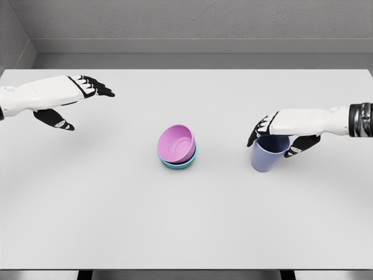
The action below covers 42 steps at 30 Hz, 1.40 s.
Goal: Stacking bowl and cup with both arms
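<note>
**Operator:** What is the present configuration?

**Technician:** A pink bowl (176, 143) is seen nested, slightly tilted, in a teal bowl (179, 163) near the middle of the white table (116, 221). A lavender cup (268, 153) is located to the right of the bowls, apart from them. The right hand (283, 135) is wrapped over the cup's rim, with black fingers (256, 132) curled down on the near-left side and the thumb on the right side. The cup appears tilted; whether it is lifted or touching the table cannot be determined. The left hand (69, 100) is held over the far left of the table, fingers extended and spread, with nothing grasped.

**Operator:** Which step is judged to be in hand?

**Technician:** Transfer of the cup to the bowl stack is judged to be in hand; the bowl portion seems complete.

**Operator:** How should that transfer be performed well?

**Technician:** The grasp should be confirmed as firm before any sideways travel. The cup should be raised clear of the pink bowl's rim, carried leftward, and levelled so that its base faces down. It should be centred over the bowl's cavity, since that bowl is canted and an off-centre placement may cause sliding. Lowering should be slow, and release should be made only once the base is seated. The left hand should be kept clear of the path.
</note>
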{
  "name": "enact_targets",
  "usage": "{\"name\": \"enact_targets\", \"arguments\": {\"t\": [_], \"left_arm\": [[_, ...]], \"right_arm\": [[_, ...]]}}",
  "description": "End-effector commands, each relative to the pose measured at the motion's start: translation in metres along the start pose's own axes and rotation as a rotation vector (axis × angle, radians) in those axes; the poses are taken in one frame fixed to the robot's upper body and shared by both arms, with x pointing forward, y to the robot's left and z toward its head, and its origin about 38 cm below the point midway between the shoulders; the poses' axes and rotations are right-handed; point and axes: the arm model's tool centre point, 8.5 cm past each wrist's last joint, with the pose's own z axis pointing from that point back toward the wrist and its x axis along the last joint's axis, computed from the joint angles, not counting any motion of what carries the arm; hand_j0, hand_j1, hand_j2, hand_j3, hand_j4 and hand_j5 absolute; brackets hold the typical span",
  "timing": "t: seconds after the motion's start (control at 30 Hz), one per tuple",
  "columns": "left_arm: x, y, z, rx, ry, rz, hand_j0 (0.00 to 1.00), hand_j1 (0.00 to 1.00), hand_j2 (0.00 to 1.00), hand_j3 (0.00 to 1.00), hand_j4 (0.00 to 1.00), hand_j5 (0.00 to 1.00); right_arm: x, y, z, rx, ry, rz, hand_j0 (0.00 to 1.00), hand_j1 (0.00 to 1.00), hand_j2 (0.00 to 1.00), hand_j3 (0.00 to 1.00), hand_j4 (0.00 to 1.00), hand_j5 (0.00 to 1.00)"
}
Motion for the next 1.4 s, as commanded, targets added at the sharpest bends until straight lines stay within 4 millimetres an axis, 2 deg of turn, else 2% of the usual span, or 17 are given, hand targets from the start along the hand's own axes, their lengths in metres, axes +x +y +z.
{"name": "enact_targets", "arguments": {"t": [0.0, 1.03, 1.37], "left_arm": [[0.000, 0.001, 0.000, 0.004, 0.000, 0.006, 1.00, 1.00, 1.00, 1.00, 1.00, 1.00], [-0.005, -0.003, 0.002, -0.002, 0.014, 0.017, 1.00, 1.00, 1.00, 1.00, 1.00, 1.00], [-0.009, -0.005, 0.006, -0.007, 0.028, 0.025, 1.00, 1.00, 1.00, 1.00, 1.00, 1.00]], "right_arm": [[0.001, -0.001, 0.000, -0.004, -0.003, -0.004, 0.73, 0.73, 0.73, 0.73, 0.73, 0.73], [0.039, -0.039, -0.007, -0.037, -0.095, 0.127, 0.72, 0.72, 0.72, 0.72, 0.72, 0.72], [0.052, -0.060, -0.021, -0.065, -0.141, 0.178, 0.72, 0.72, 0.72, 0.72, 0.72, 0.72]]}}
